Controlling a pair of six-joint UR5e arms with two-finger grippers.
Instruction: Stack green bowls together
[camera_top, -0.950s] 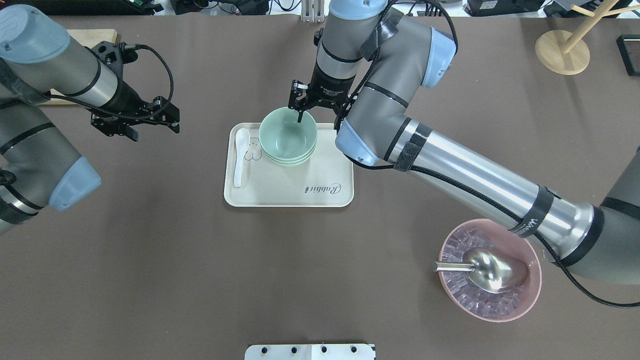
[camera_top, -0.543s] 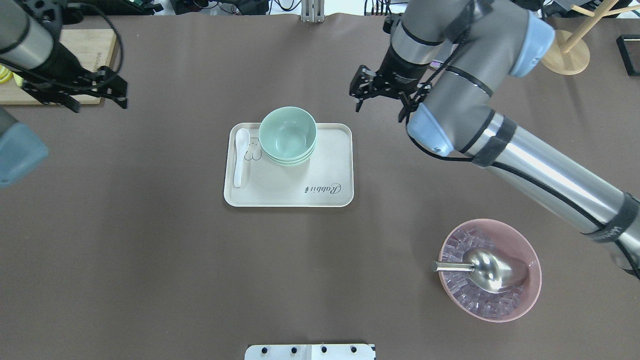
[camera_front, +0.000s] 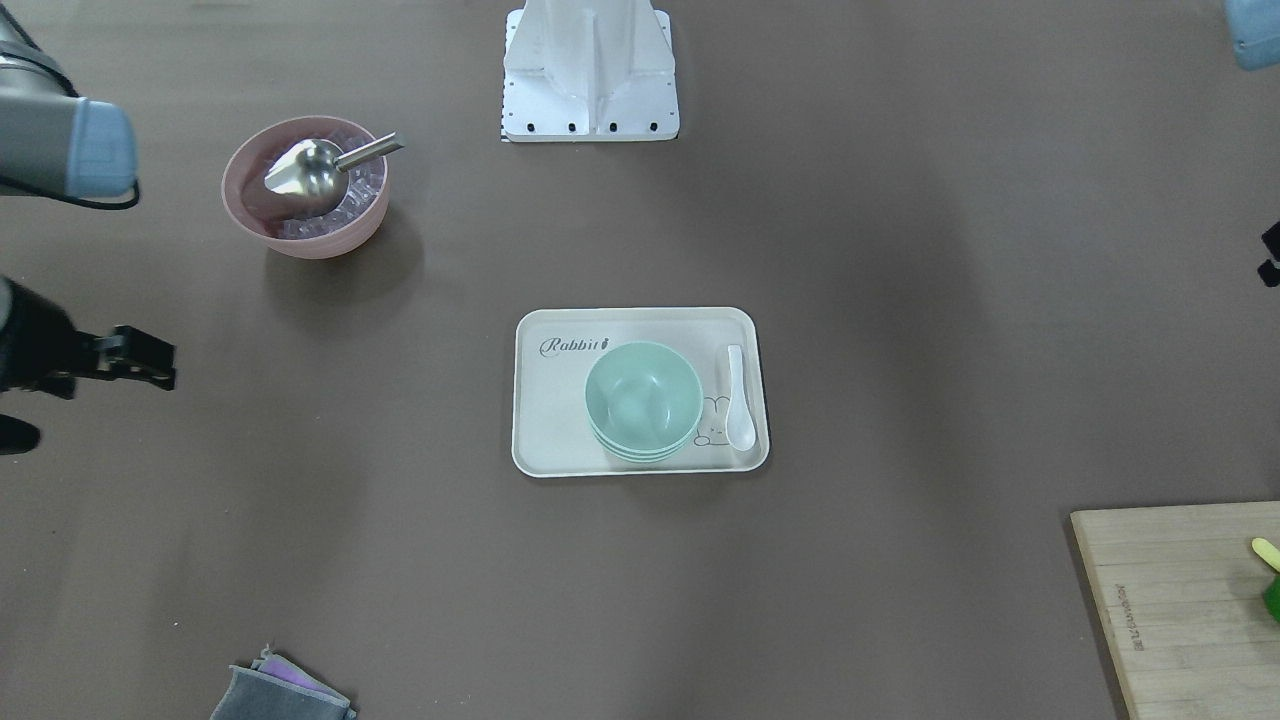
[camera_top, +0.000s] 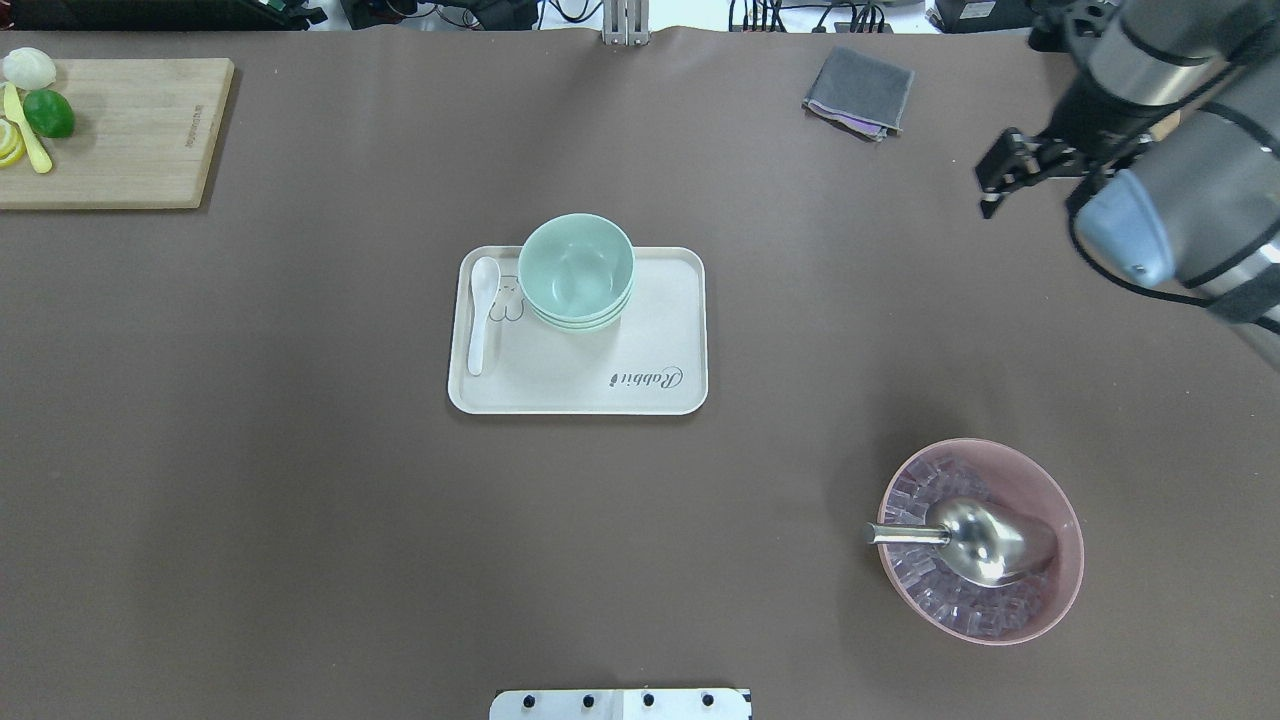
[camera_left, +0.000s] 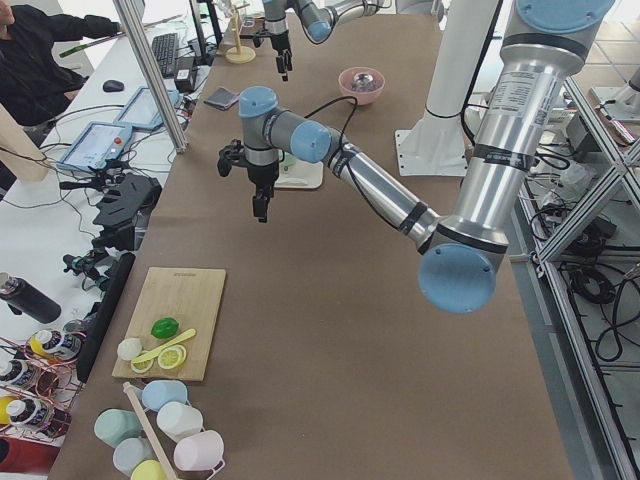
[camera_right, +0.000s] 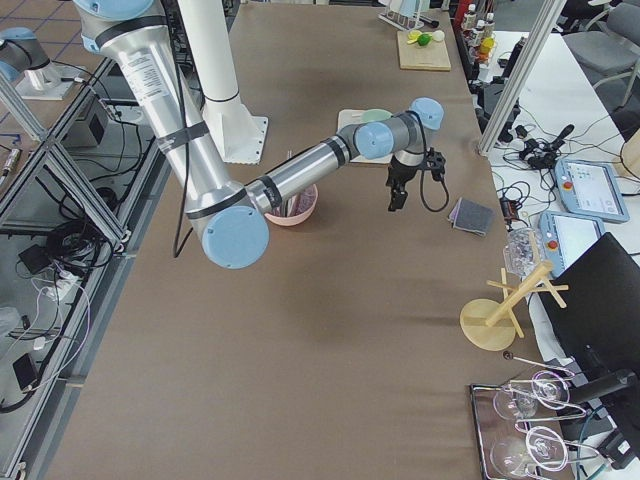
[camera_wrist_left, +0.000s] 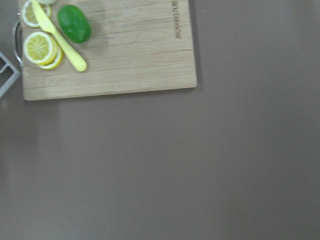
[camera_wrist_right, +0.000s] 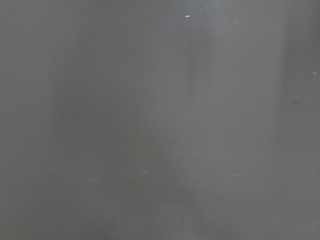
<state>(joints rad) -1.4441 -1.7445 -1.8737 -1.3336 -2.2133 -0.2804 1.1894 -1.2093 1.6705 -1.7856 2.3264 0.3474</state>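
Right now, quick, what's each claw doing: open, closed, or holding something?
Left claw: open, holding nothing.
Right claw: open, holding nothing.

Probably a robotics lab: aluminium framing (camera_left: 150, 70), teach pendants (camera_right: 592, 188) and loose cables (camera_right: 60, 240) surround the table (camera_top: 300, 500).

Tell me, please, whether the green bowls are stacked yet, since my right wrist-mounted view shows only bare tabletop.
Observer: Yes, the green bowls sit nested in one stack on the cream tray.
Operator: Thank you. Is the right gripper holding anything?
Observer: No, the right gripper is open and empty, well clear of the tray.
Operator: Is anything else on that tray?
Observer: Only a white spoon, lying beside the stack.
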